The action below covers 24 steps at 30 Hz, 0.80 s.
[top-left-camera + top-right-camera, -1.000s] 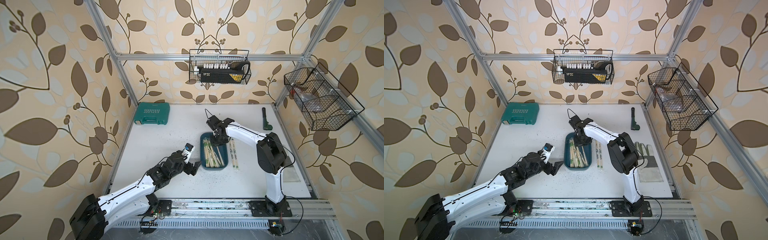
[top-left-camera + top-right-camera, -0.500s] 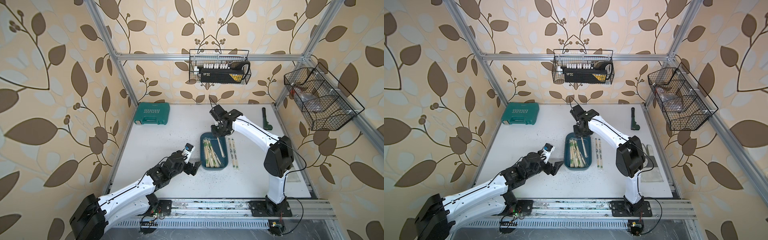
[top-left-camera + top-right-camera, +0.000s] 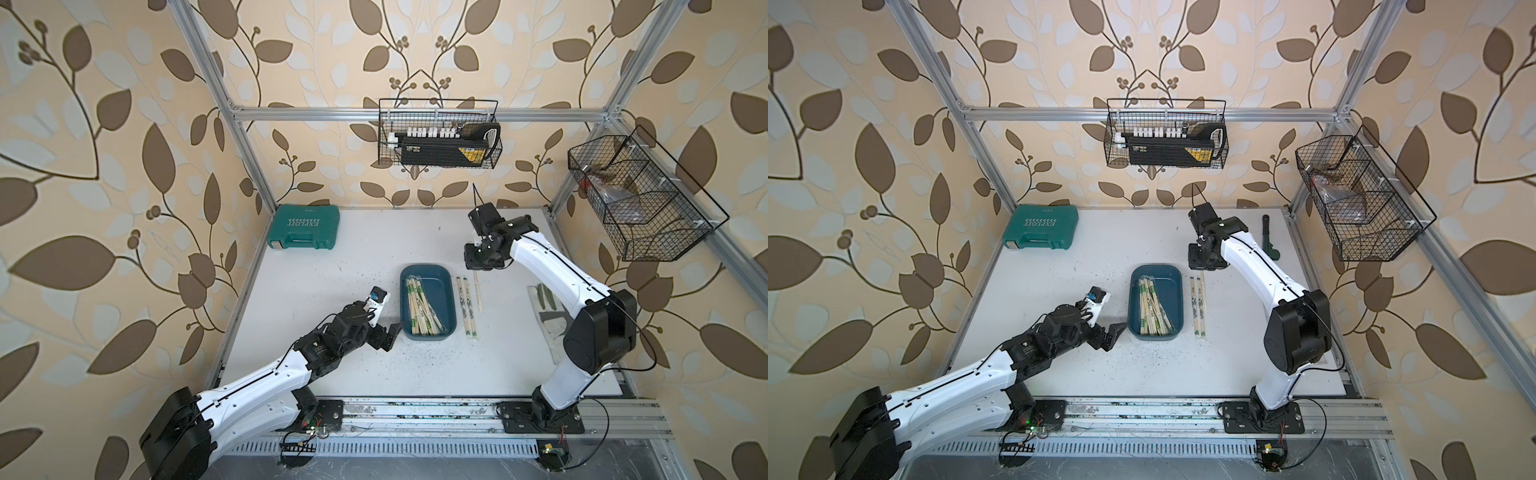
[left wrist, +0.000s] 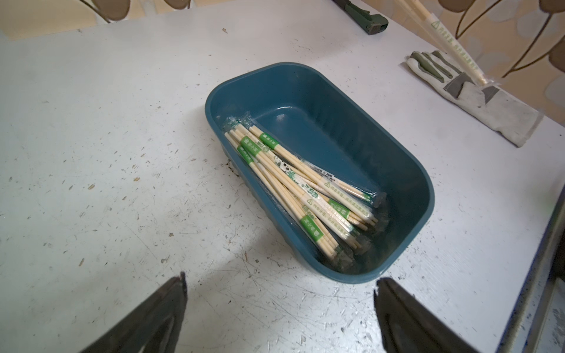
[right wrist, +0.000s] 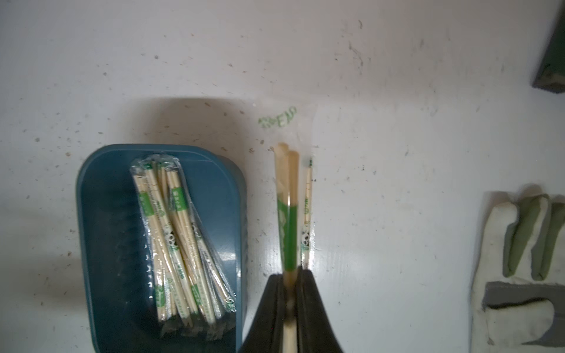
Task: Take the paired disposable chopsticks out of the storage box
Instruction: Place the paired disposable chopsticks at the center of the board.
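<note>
Right claw has swung out of the box and over to its right, pinching one pair tight. It holds that pair up over the desk, just beside two pairs lying flat there. Rest of the chopsticks sit along the box's left side. Left claw is spread wide near the box's front corner, not touching.

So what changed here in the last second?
The right gripper, shut on one chopstick pair, rose from the storage box's far end and swung out of it, so the pair now hangs over the table beside the two pairs lying there. The left gripper stayed open near the box; the bundle inside and those two pairs did not move.
</note>
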Available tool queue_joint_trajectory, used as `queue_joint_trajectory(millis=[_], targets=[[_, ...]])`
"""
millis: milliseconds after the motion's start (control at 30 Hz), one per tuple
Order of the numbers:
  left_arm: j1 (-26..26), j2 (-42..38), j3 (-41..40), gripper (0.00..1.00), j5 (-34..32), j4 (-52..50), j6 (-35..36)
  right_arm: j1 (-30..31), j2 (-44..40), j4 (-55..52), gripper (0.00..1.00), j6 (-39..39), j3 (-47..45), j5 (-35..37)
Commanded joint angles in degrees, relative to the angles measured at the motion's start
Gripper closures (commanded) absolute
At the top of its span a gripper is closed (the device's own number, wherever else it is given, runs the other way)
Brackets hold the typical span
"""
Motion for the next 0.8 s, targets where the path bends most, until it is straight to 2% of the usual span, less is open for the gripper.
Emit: queue_joint_trajectory(millis=[0,233,767], targets=[[-0.5,-0.2,1.5,0.01,-0.1,0.8,0.8,-1.9,-0.7,2.1,0.89,-1.7,-5.5,0.3],[-0.5,0.3,1.6,0.01,0.3,1.1,0.8,-3.4,1.3,8.7,0.90,-3.2,-13.1,2.3],[-0.5,1.2,2.0,0.01,0.3,1.0,0.8,-3.5,7.9,13.1,0.92,-3.8,-14.1,2.3]])
